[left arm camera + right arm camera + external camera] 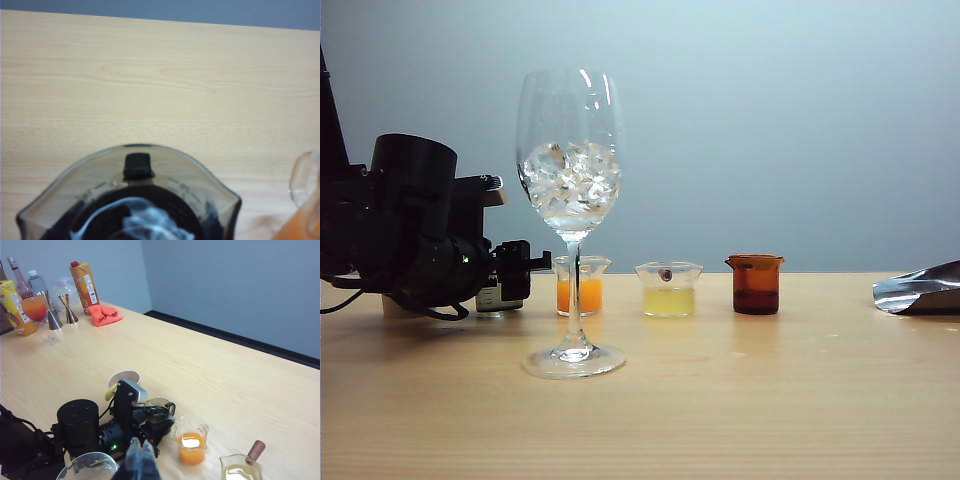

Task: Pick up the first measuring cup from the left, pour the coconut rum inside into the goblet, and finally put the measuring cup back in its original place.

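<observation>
Nearest to me, the goblet [571, 220] is standing upright on the pale wooden worktop [770, 400], ice cubes piled in its bowl, waiting to receive the pour. Just behind and left of its stem, the left end effector [516, 270] is reaching in low and level, its fingers closing around the measuring cup [498, 297], which is sitting at the left end of a row of small cups; gripping from the side is keeping the cup upright so the clear coconut rum [145, 222] should not spill. Next along the row sit an orange-liquid cup [579, 285] close by, a pale yellow cup [668, 288] and an amber cup [755, 283]. The right end effector [140, 460] is hanging back above the goblet, and it is closed and empty. Lifting room looks tight beside the orange cup and goblet; the worktop's right side is roomier.
</observation>
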`<action>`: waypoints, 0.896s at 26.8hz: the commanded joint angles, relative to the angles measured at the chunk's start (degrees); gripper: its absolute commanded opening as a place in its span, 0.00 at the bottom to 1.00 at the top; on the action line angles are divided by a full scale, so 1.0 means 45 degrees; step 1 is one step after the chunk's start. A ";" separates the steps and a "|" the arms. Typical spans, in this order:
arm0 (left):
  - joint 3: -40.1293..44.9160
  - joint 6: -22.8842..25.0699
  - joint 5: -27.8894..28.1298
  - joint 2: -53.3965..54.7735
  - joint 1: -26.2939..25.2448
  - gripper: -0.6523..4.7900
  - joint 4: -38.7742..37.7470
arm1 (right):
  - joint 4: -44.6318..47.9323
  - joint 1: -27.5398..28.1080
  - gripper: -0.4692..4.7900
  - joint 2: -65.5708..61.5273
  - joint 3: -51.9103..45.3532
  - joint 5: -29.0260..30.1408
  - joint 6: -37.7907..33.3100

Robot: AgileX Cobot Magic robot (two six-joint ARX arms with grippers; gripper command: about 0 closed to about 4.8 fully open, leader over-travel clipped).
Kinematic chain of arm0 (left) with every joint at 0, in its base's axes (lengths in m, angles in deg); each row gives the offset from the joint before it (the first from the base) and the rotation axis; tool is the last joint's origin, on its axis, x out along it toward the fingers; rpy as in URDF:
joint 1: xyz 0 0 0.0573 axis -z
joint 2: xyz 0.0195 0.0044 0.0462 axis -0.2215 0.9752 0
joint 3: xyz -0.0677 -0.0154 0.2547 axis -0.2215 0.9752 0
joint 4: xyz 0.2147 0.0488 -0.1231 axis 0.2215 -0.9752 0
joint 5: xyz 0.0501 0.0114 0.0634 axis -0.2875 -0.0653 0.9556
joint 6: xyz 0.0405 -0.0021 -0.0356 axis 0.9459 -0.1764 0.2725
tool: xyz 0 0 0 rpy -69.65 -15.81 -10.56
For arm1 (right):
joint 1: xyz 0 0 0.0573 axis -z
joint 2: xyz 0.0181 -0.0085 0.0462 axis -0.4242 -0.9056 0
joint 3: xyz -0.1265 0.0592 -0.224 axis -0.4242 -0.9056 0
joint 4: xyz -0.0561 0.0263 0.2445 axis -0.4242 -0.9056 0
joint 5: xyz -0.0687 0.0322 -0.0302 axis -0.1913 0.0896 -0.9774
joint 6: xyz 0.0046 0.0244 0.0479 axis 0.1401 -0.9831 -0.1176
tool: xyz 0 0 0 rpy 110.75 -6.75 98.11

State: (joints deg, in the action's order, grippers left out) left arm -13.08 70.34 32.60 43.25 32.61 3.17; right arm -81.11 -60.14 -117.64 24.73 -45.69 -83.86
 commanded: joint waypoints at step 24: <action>-0.0024 0.1365 -0.1224 -0.4585 0.0000 0.45 -0.2084 | 0.0563 0.0000 0.07 0.0199 0.0058 0.0277 0.0039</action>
State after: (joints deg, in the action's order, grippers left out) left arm -13.08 75.93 27.40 24.32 32.57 -6.60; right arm -80.37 -60.14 -117.07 24.77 -44.60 -83.86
